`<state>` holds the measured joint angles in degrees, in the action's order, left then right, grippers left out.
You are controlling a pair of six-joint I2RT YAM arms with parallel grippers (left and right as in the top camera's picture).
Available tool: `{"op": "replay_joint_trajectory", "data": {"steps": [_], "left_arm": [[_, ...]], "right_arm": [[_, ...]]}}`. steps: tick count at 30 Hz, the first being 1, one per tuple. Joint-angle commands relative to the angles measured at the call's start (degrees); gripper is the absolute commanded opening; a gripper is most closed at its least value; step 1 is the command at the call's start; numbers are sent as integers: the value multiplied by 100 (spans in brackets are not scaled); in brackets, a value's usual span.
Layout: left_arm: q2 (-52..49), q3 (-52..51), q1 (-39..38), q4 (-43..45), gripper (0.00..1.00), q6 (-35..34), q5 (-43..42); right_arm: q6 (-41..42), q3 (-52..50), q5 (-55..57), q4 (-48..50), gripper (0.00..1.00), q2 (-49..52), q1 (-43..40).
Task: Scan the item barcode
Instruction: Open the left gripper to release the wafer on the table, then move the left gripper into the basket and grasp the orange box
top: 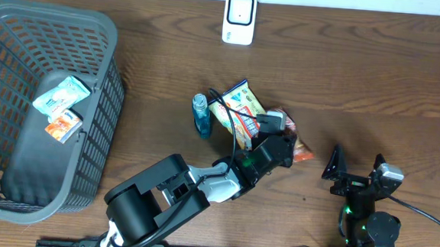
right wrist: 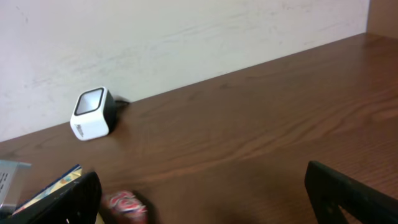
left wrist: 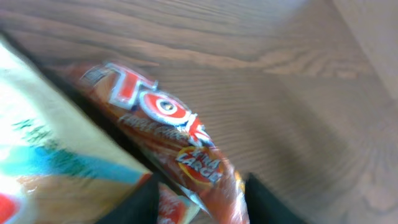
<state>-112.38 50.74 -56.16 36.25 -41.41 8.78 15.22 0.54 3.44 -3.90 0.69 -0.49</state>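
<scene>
The red-brown glossy snack wrapper (left wrist: 186, 149) lies in the heap of packets (top: 240, 109) mid-worktop (top: 361, 71). The left gripper (left wrist: 199, 202) stands parted astride it. The pick-up is still to come. Next: pinch, lift, and face the barcode to the white boxy scanner (top: 239, 19). The right gripper (right wrist: 205, 199) gapes empty.

Toward you from the white cube-shaped scanner (top: 239, 19), the left gripper (top: 279, 136) covers much of the red-brown foil snack wrapper (top: 302, 152) — from overhead only its ends show. In the left wrist view that wrapper (left wrist: 180, 137) is smeared by blur, its lettering breaks off after a few letters, and you cannot tell whether the dark fingers (left wrist: 134, 202) press it or merely flank it. The cream snack packet (left wrist: 50, 155) beside it runs off the left edge. In the right wrist view, nearer than the scanner (right wrist: 93, 114), the right gripper (right wrist: 205, 199) has both fingers (right wrist: 348, 193) cut by the bottom edge — the wrapper (right wrist: 124, 205) is just a small red blur.
</scene>
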Motion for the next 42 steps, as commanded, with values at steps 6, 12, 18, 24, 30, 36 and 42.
{"op": "replay_joint_trajectory", "data": {"steps": [6,12,18,24,30,36,42], "left_arm": [[518,256,55,-610,60,874,-269],[1609,323,236,-1851,61,1167,289],[2903,951,461,-3335,61,2026,291],[3840,2363,1405,-5834,62,2223,525],[4553,3126,3309,-7204,66,1386,525],[5071,3123,5283,-8017,83,669,664],[4813,2924,6964,-9377,83,-291,723]], "right_arm": [[-72,-22,50,0,99,-31,90],[-72,-22,50,0,99,-31,90],[-72,-22,50,0,99,-31,90],[-72,-22,50,0,99,-31,90],[-72,-22,50,0,99,-31,90],[-72,-22,50,0,99,-31,90],[-72,-22,50,0,99,-31,90]]}}
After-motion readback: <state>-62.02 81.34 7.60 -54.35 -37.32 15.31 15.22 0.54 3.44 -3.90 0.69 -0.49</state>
